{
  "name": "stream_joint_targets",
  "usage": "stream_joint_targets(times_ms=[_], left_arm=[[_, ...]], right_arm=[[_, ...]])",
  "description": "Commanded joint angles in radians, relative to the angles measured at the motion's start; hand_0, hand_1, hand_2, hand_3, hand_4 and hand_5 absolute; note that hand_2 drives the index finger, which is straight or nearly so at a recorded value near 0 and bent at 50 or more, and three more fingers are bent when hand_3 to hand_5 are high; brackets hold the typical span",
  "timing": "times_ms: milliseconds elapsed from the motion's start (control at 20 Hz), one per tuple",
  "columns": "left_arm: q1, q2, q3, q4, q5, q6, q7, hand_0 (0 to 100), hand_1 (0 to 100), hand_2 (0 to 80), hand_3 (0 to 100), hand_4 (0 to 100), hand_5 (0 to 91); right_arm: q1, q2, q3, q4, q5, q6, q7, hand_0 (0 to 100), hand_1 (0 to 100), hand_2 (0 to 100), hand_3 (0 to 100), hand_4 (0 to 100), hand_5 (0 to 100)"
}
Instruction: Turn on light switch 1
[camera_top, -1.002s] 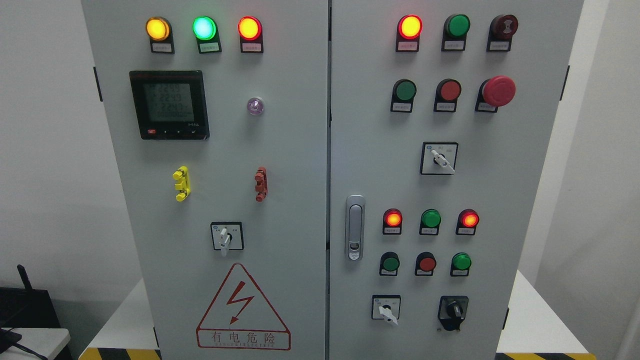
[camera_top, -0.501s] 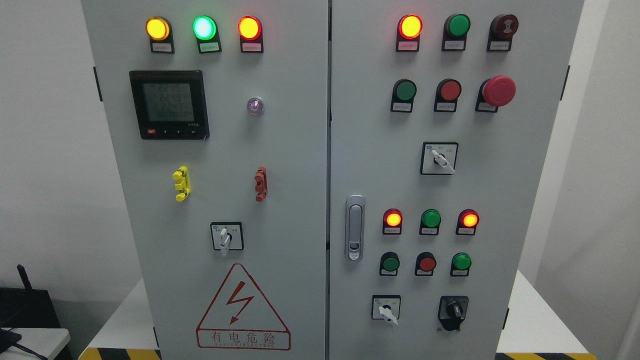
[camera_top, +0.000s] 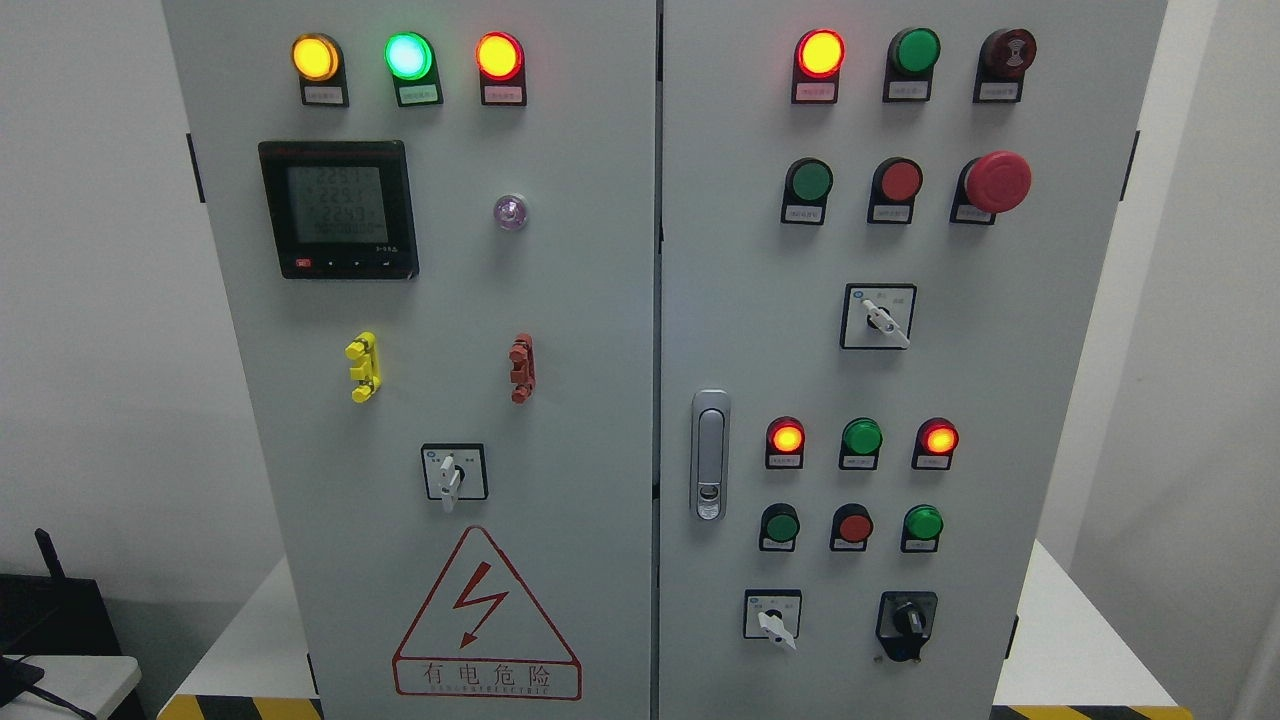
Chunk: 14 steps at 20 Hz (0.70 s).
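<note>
Nothing of the job looks begun from where we stand. Neither of our hands shows anywhere in the head view, so we cannot say whether their fingers are spread or curled, or where the arms rest.

Before us stands the grey control cabinet (camera_top: 560, 300), two doors wide. We cannot read the small labels, so which control counts as light switch 1 is a judgement. The likeliest candidates are the rotary selectors: one low on the left door (camera_top: 453, 473) just above the red warning triangle (camera_top: 486, 615), one mid-height on the right door (camera_top: 878, 317), one white selector at the lower right (camera_top: 772, 615) and a black knob (camera_top: 906, 620) beside it. All sit untouched.

On the right door, a row of three lamps (camera_top: 861, 438) shows red lit at both ends and an unlit green between them; below sit three push buttons (camera_top: 853, 526). The top lamps (camera_top: 407, 56) on the left door glow amber, green and red, and the meter (camera_top: 338, 208) is live.

Everything is left: pick the control, bring a hand up to it, then turn or press it and check for a changed lamp.
</note>
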Motion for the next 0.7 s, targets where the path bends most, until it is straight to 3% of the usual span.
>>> stream_joint_targets(times_ms=[0, 150, 301, 651], left_arm=[[-0.077, -0.066, -0.236, -0.075, -0.059, 0.029, 0.032, 24, 0, 36.5, 55, 68, 43.0], [-0.094, -0.098, -0.309, -0.076, -0.075, 0.080, 0.044, 23, 3, 37.6, 57, 70, 45.3], [-0.103, -0.111, -0.357, -0.079, -0.146, 0.086, 0.075, 22, 5, 38.2, 58, 70, 47.6], [-0.197, -0.123, -0.478, -0.079, -0.164, 0.252, 0.214, 19, 10, 40.3, 62, 73, 52.8]], right_arm=[[0.001, 0.000, 0.017, 0.000, -0.025, -0.001, 0.000, 12, 39, 0, 0, 0, 0], [0.001, 0.000, 0.017, 0.000, -0.025, -0.001, 0.000, 12, 39, 0, 0, 0, 0], [-0.001, -0.001, 0.017, 0.000, -0.025, 0.001, 0.000, 12, 39, 0, 0, 0, 0], [-0.001, 0.000, 0.017, 0.000, -0.025, 0.001, 0.000, 12, 39, 0, 0, 0, 0]])
